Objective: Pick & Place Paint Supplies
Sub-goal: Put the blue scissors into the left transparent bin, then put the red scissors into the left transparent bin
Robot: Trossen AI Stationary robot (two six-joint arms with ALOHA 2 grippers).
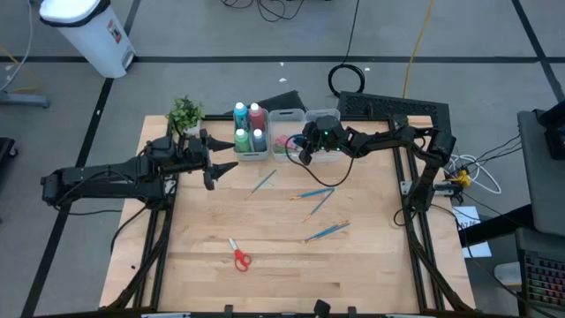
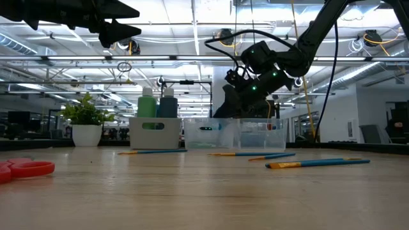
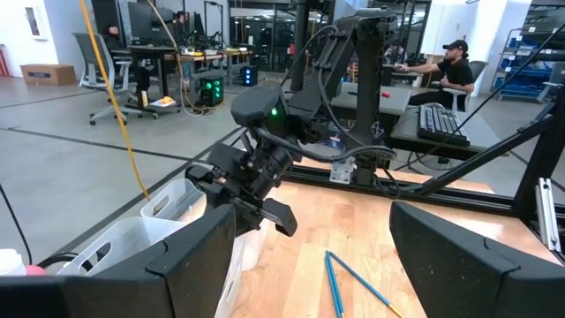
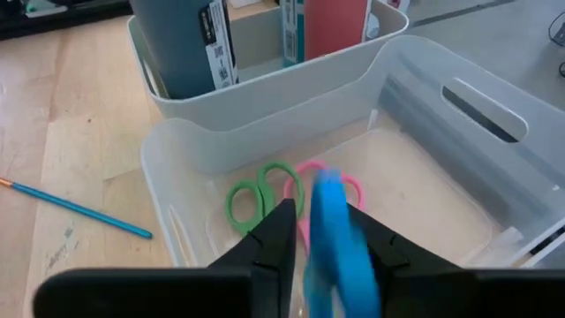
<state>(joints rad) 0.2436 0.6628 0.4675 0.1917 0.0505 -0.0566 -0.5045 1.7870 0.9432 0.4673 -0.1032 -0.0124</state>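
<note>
The right gripper (image 1: 303,152) hangs near the bench's far edge, fingers (image 4: 278,231) slightly parted; the left gripper (image 1: 221,170) hovers wide open alongside.

The bench (image 1: 282,265) is pale, matt wood. Just below the right claw (image 4: 322,234), the bin (image 4: 459,132) is smooth translucent plastic; the blue scissors (image 4: 340,247) between its fingers have glossy plastic handles.
</note>
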